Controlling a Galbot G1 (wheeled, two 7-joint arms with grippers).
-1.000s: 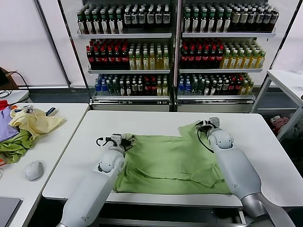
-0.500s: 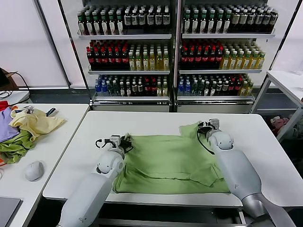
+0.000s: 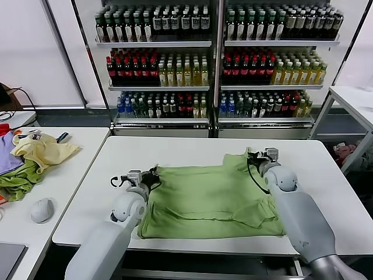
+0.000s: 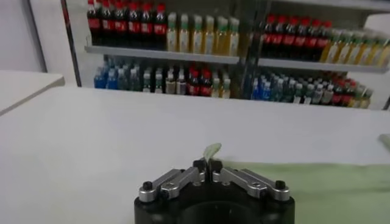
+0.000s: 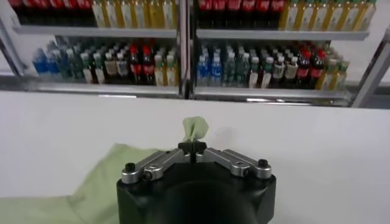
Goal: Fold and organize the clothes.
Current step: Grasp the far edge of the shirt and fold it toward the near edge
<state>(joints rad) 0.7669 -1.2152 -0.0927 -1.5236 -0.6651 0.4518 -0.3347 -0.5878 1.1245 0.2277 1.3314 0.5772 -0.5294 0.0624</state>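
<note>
1. Green cloth lay in the middle of the head view: the shirt (image 3: 207, 198) lay spread on the white table (image 3: 175, 149). My left gripper (image 3: 152, 173) held its far left corner and my right gripper (image 3: 252, 156) its far right corner. Compared with a second before, both arms had drawn apart, the left further left and the right further right. The far edge between them ran straighter, so I judged the cloth was being tensioned flat before a fold.

2. From the left wrist, my left gripper (image 4: 207, 164) had its tips pressed together on a small tab of the shirt (image 4: 317, 182), which poked out beyond them. The rest trailed off along the table (image 4: 122, 128).

3. From the right wrist, my right gripper (image 5: 193, 146) likewise pinched a tuft of the shirt (image 5: 103, 176), standing up past the closed tips, with the table (image 5: 317, 140) bare beyond. Wrinkles near the front hem remained, so folding proper had not yet begun.
</note>
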